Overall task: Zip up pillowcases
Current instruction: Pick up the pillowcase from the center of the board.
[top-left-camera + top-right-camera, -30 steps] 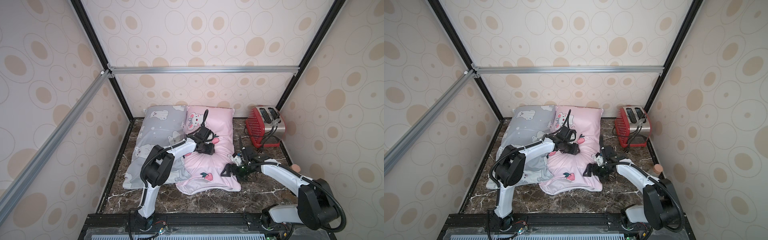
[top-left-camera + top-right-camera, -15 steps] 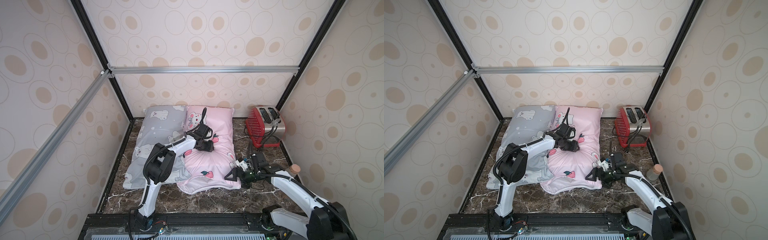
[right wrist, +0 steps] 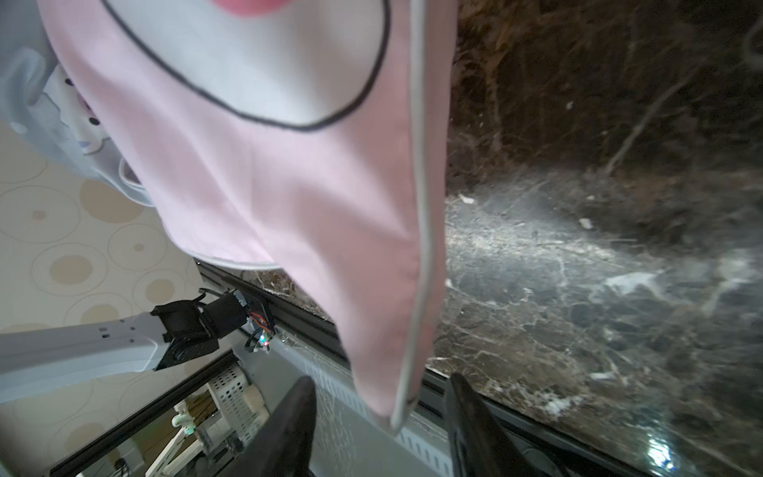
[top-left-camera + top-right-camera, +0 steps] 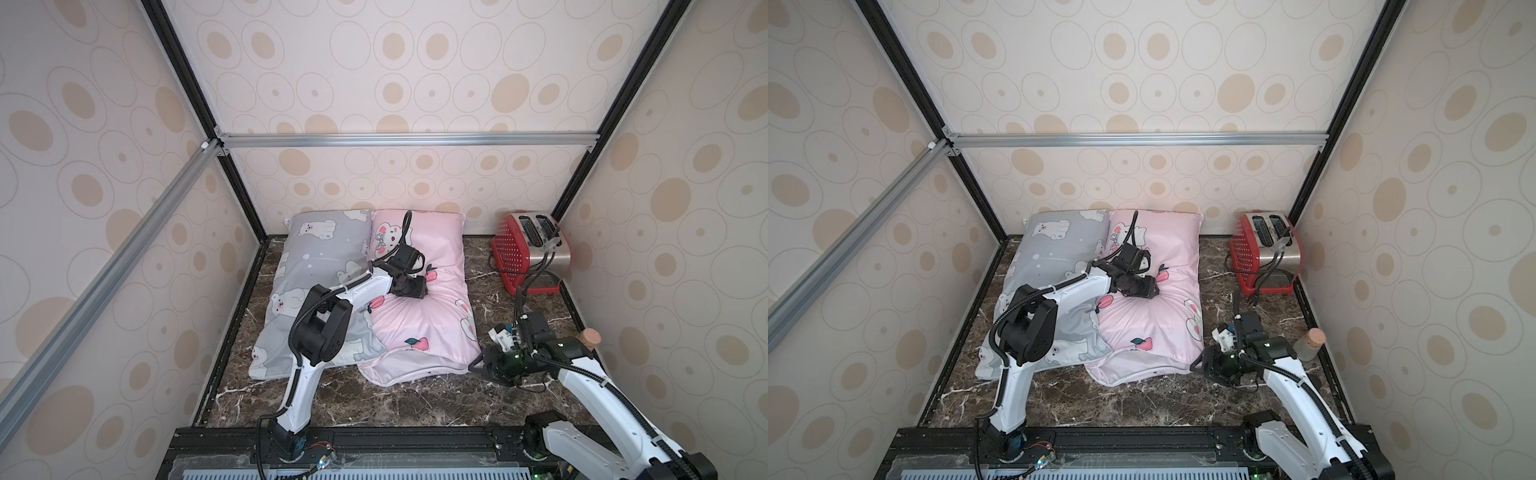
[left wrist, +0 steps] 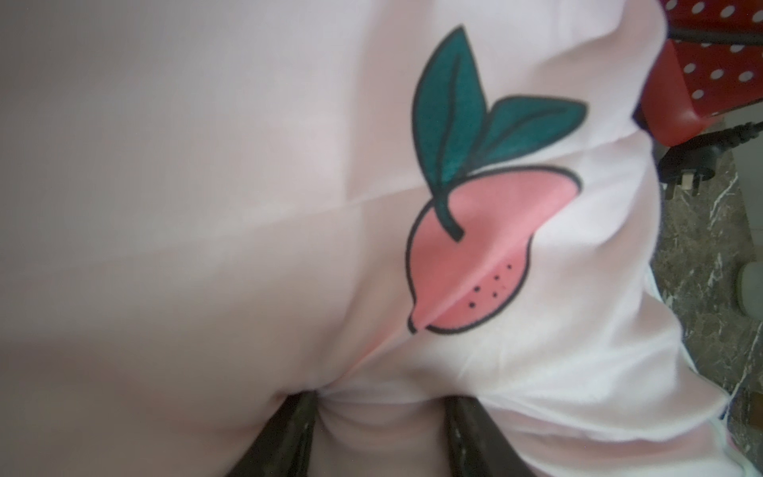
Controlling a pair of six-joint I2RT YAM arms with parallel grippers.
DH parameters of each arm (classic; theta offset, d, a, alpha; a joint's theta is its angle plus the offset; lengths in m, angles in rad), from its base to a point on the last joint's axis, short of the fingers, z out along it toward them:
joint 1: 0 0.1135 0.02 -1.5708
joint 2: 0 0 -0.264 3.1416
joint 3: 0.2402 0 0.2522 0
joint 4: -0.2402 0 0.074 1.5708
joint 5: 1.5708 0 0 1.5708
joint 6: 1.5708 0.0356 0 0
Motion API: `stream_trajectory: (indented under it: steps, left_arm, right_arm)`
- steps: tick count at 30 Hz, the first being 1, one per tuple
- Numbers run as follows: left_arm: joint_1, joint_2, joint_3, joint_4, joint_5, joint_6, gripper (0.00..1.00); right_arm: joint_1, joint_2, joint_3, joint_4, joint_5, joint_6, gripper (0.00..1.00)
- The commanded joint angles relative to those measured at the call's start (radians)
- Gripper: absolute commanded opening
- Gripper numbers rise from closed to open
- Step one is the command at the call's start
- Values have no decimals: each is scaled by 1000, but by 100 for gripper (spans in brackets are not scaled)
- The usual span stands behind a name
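Note:
The grey polar-bear pillowcase lies partly over the pink pillowcase. My left gripper (image 4: 415, 291) (image 4: 1142, 291) (image 5: 382, 398) presses into the middle of the pink pillowcase (image 5: 247, 165), shut on a bulge of fabric beside a printed peach. My right gripper (image 4: 473, 368) (image 4: 1194, 365) (image 3: 380, 380) sits at the pink case's front right corner. Its jaws stand apart. The corner (image 3: 388, 392) with white piping hangs between them, with gaps on both sides. No zipper pull shows.
A red toaster (image 4: 523, 253) (image 4: 1262, 249) stands at the back right, its cord and plug (image 5: 693, 161) trailing over the dark marble tabletop (image 4: 415, 399). A cork-topped bottle (image 4: 588, 338) (image 4: 1308, 343) stands by the right wall, close behind my right arm.
My right gripper has slid along the pink pillowcase's right edge to its front corner, and its jaws have narrowed. The left gripper has stayed pressed into the pillow.

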Motion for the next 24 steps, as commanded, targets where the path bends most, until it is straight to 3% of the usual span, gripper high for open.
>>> stream_trajectory:
  steps: [1, 4, 16, 19, 22, 24]
  left_arm:
    - [55, 31, -37, 1, -117, -4, 50]
    - [55, 32, -36, 1, -110, -7, 49]
    - [52, 10, -42, -2, -113, -18, 52]
    - [50, -43, -53, -27, -155, -7, 67]
    - [50, -156, -61, -78, -237, 35, 95]
    - [50, -236, -50, -127, -285, 76, 99]
  right_arm:
    - [-6, 26, -11, 42, 55, -5, 59]
    - [-6, 44, -20, 107, 42, 11, 58]
    - [-6, -19, -39, 117, 7, 56, 5]
    - [-6, -26, -44, 118, -8, 59, 2]
    - [-18, -25, -55, 119, -40, 65, 0]
    - [-33, -26, -58, 129, -72, 73, 0]
